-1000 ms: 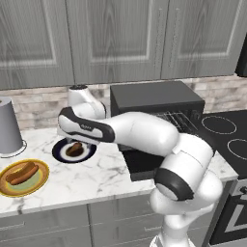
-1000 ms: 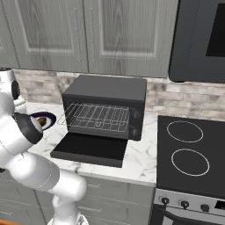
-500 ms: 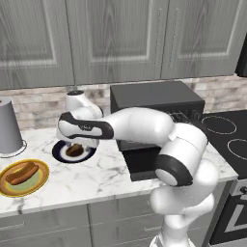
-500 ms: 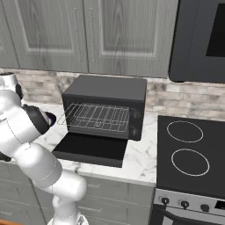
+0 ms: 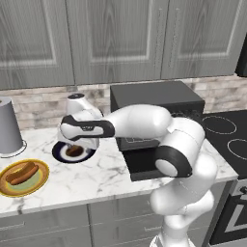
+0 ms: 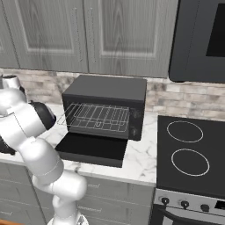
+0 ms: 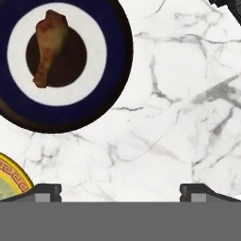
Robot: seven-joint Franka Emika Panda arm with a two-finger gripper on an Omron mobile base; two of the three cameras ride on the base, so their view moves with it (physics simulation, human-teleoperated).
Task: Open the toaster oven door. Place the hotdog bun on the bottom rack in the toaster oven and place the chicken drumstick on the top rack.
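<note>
The toaster oven door (image 6: 91, 149) is already down flat, so the toaster oven (image 6: 105, 107) is open and ready for food. Inside, the top rack (image 6: 96, 117) sits pulled a little forward, which should make it easy to reach. I cannot make out the bottom rack under it.

The hand (image 7: 120, 190) hangs over the marble worktop (image 7: 179, 94), pointing down, with its two fingers spread wide apart and nothing between them. It looks ready to grab something.

The chicken drumstick (image 7: 49, 47) lies on a blue and white plate (image 7: 115, 70), ahead of the hand and off to one side, so the hand is not above it yet. In the left base view the drumstick (image 5: 74, 151) sits just under the hand's front end.

The hotdog bun (image 5: 21, 173) rests on a yellow plate (image 5: 41, 179), well apart from the hand, on the side away from the oven. A grey paper towel roll stands behind that plate.

I think the hand is going for one of the two foods first. It must line up over it before it goes down.
</note>
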